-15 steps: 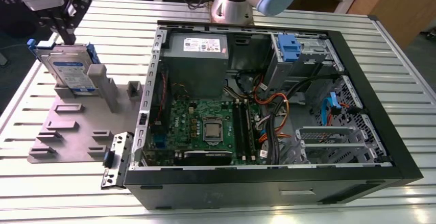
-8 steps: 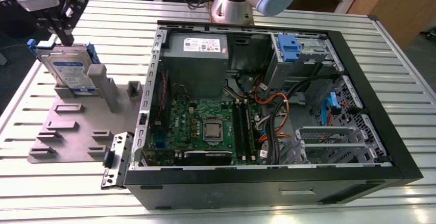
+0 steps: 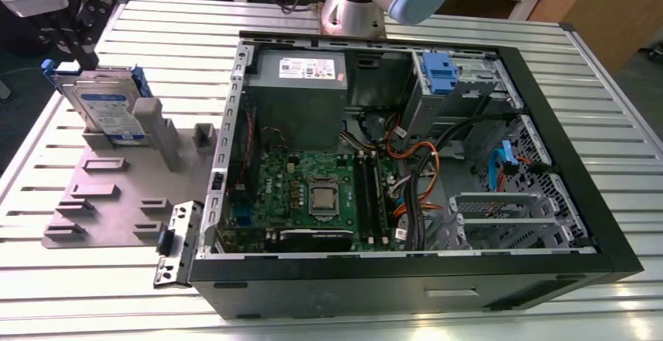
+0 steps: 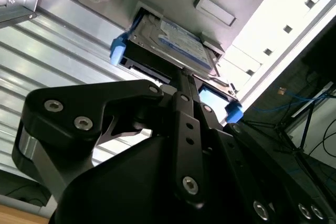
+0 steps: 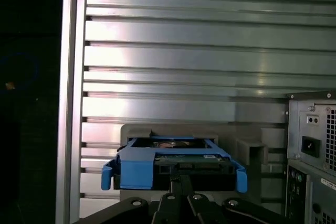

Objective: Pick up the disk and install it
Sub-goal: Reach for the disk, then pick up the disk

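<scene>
Exterior view: disk stands upright in grey fixture on desk. Second wrist view: pincer at disk's edge; cannot tell its grip

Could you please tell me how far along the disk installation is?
Done: nothing installed; the disk stands in its grey holder outside the open computer case. In hand: the gripper is at the disk's top edge. Left: lifting and installing it.
</scene>
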Robot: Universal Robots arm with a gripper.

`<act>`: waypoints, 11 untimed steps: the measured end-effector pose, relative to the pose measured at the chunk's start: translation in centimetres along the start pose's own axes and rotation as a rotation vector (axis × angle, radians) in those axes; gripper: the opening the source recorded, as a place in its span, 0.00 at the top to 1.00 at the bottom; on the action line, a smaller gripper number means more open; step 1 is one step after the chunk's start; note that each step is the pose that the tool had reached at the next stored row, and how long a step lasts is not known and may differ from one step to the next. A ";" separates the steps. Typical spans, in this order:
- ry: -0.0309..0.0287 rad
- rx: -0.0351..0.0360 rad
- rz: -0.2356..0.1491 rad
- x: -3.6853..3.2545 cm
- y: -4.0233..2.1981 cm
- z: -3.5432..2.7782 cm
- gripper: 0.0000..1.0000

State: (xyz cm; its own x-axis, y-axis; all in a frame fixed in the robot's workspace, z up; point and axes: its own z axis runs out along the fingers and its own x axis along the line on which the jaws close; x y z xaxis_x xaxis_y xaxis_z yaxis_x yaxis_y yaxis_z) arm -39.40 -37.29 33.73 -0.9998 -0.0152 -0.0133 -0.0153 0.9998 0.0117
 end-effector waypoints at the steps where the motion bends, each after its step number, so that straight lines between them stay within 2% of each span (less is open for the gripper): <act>1: 0.0000 0.0000 0.000 0.12 0.00 0.07 0.89; 11: 0.0001 0.0009 0.000 0.22 0.00 0.13 0.89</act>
State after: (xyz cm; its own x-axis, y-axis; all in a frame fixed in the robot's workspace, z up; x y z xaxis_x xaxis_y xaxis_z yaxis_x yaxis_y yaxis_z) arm -39.62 -37.29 33.60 -0.9998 -0.0153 -0.0133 -0.0154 0.9998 0.0107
